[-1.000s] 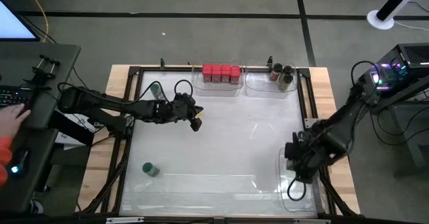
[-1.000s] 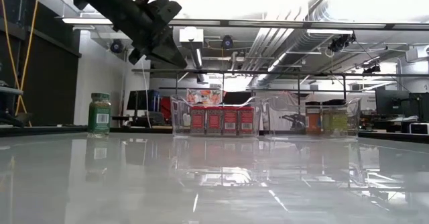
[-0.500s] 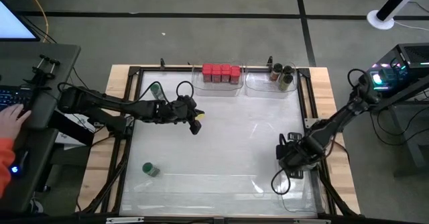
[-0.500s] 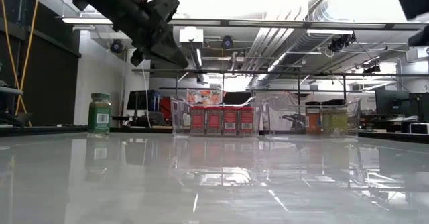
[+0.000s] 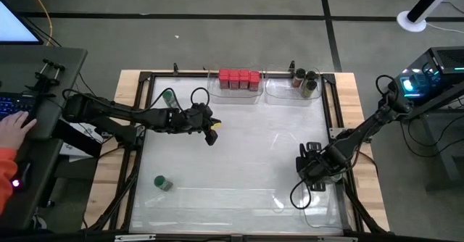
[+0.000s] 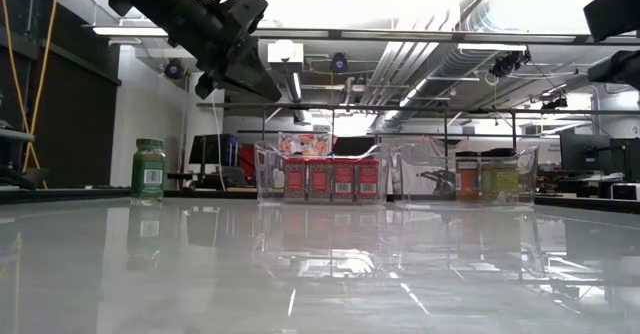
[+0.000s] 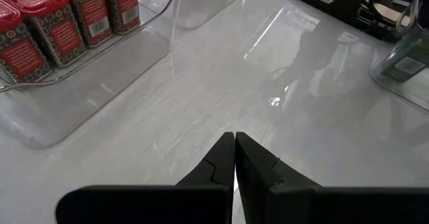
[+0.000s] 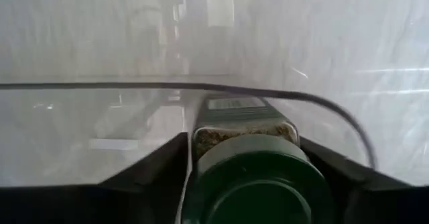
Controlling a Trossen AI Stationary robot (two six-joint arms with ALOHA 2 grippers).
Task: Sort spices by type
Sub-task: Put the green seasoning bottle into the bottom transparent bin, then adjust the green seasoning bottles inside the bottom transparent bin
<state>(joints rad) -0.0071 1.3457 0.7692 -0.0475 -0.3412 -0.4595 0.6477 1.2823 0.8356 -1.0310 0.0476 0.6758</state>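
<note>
1. Near the table's right front corner, your right gripper (image 5: 313,171) has a green-capped jar (image 8: 251,160) between its fingers, over a clear bin (image 8: 80,117); whether they still pinch it I cannot tell.
2. Lift too soon and a loose jar may tip against the bin wall.
3. Your left gripper (image 7: 234,158) is clenched empty mid-table, and two green-capped jars (image 5: 162,182) wait on the left.

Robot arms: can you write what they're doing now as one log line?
right tool: around green-capped spice jar, near-right table | left tool: shut, empty, hovering mid-table | red-capped jars: in far bin
</note>
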